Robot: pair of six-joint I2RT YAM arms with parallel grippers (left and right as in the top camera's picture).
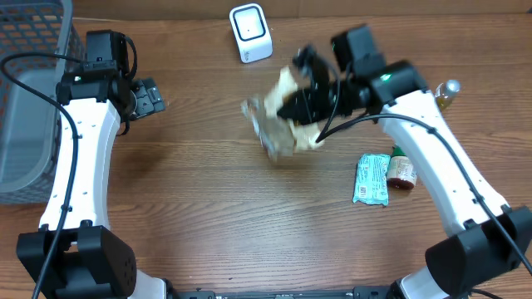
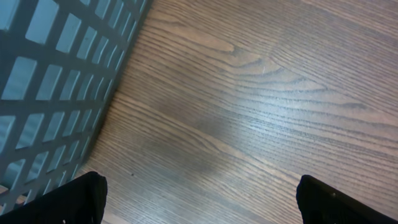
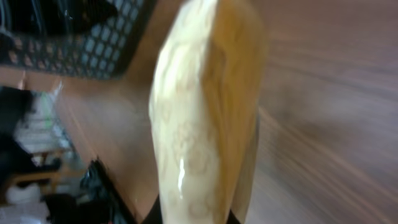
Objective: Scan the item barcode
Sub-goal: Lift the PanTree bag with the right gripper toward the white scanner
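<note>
Wood-grain table (image 1: 208,241), brown, seen from overhead and from both wrists. Item for scanning: cream packet (image 1: 287,116), pale tan with a faint printed pattern and a glossy face, blurred in the overhead view; it is held off the tabletop near the middle of the table, on the near side of the scanner and apart from it. Right gripper (image 1: 306,98): clamped on the cream packet, with the packet projecting from the claw toward the table's left; in the right wrist view the packet (image 3: 205,106) rises edge-on from between the dark finger bases and fills the middle of the frame. No barcode can be made out on the visible faces. Scanner (image 1: 250,32): small white unit with a rounded square window, standing at the far edge. Teal packet (image 1: 371,179): lying flat beside the right arm, with a small red-labelled bottle (image 1: 401,170) touching its right side. Capped yellowish bottle (image 1: 447,91): upright just behind the right arm. Left gripper (image 1: 150,96): fingers spread wide, empty, over bare wood. Grey mesh basket (image 1: 25,124): at the left edge, just beside the left gripper.
</note>
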